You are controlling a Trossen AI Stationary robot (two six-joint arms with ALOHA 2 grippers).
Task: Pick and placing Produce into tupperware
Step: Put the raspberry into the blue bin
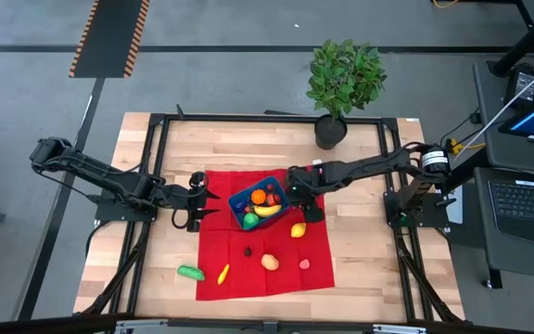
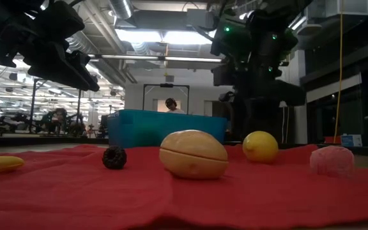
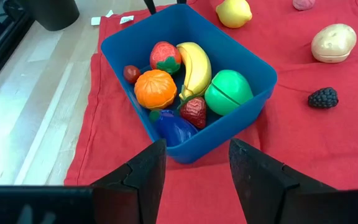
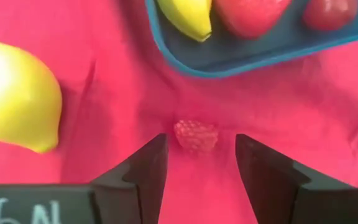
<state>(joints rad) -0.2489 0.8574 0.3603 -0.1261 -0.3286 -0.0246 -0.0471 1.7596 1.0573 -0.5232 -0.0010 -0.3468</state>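
Raspberry (image 4: 195, 135) lies on red cloth (image 4: 104, 143) just outside tub (image 4: 253, 59), between spread right gripper (image 4: 196, 163) fingers; lower squarely, pinch gently, keeping clear of lemon (image 4: 14, 93).

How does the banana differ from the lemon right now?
The banana lies inside the blue container among other fruit; the lemon sits outside it on the red cloth. The banana is long and curved; the lemon is rounded with a pointed tip. The banana touches neighbours; the lemon stands alone. Both are yellow toy fruit.
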